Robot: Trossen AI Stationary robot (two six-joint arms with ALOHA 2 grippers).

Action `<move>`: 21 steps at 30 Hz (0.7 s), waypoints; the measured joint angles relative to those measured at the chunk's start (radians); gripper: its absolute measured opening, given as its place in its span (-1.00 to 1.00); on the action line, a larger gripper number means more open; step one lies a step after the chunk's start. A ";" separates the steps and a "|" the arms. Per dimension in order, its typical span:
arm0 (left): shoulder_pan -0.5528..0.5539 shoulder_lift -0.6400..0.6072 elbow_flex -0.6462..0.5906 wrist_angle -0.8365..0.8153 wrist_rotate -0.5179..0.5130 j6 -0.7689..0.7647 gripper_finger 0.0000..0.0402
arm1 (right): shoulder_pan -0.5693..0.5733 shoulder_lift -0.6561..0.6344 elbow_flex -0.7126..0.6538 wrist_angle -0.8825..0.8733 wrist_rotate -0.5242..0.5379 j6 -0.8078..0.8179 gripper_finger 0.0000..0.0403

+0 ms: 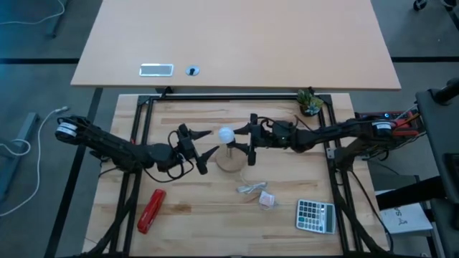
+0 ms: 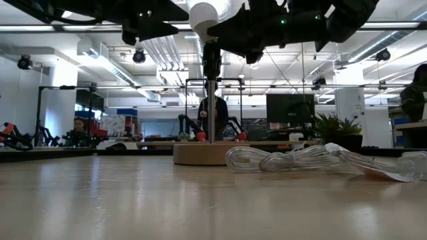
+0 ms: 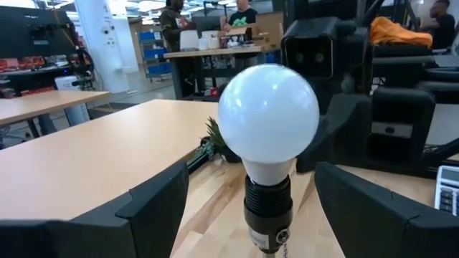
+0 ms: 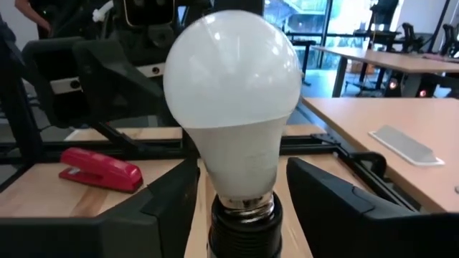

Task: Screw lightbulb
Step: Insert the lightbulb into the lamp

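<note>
The white frosted lightbulb (image 1: 226, 134) stands upright with its screw neck in a black socket (image 3: 267, 208). The socket sits on a thin post that rises from a round wooden disc (image 1: 231, 160). My right gripper (image 1: 242, 145) reaches in level from the table's right and is shut on the bulb (image 4: 233, 79). My left gripper (image 1: 206, 150) comes level from the table's left and is wide open. Its fingertips stop just short of the socket and bulb (image 3: 269, 115) and touch neither. My right gripper has the bulb's tapering white lower part (image 4: 240, 161), just above the socket, pinched between its two fingers (image 4: 168, 197). The fingers come level from the table's right, one on the bulb's far side and one on its near side. The bulb stays upright, seated in the socket.
A coiled clear cord (image 1: 251, 188) and a small pinkish-white packet (image 1: 267, 200) lie in front of the disc. A red stapler (image 1: 151, 210) lies near left and a calculator (image 1: 315, 215) near right. A small plant (image 1: 310, 102) stands at the far right.
</note>
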 joint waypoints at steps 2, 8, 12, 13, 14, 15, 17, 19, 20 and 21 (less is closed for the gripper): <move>0.001 0.001 0.000 -0.001 0.020 0.001 0.44 | 0.000 -0.022 0.000 -0.039 0.002 -0.001 0.02; 0.009 0.003 0.000 0.001 0.030 0.015 0.32 | 0.000 -0.079 0.019 -0.175 0.006 -0.022 0.02; 0.016 0.003 0.000 0.004 0.071 0.028 0.23 | 0.000 -0.096 0.048 -0.268 0.006 -0.039 0.01; 0.016 0.003 0.000 0.006 0.071 0.029 0.21 | 0.000 -0.096 0.052 -0.284 0.006 -0.043 0.01; 0.017 0.003 0.000 0.007 0.072 0.029 0.19 | 0.000 -0.098 0.057 -0.303 0.006 -0.047 0.00; 0.017 0.003 0.001 0.009 0.072 0.029 0.16 | 0.000 -0.097 0.064 -0.314 0.006 -0.050 0.00; 0.018 0.003 0.001 0.009 0.073 0.035 0.12 | 0.000 -0.096 0.073 -0.331 0.005 -0.054 0.00; 0.019 0.003 0.001 0.009 0.072 0.038 0.08 | 0.000 -0.096 0.078 -0.334 0.005 -0.057 0.00; 0.021 0.003 0.001 0.010 0.073 0.038 0.06 | 0.000 -0.096 0.078 -0.336 0.005 -0.059 0.00; 0.023 0.003 0.001 0.009 0.073 0.038 0.04 | 0.000 -0.096 0.079 -0.335 0.005 -0.063 0.00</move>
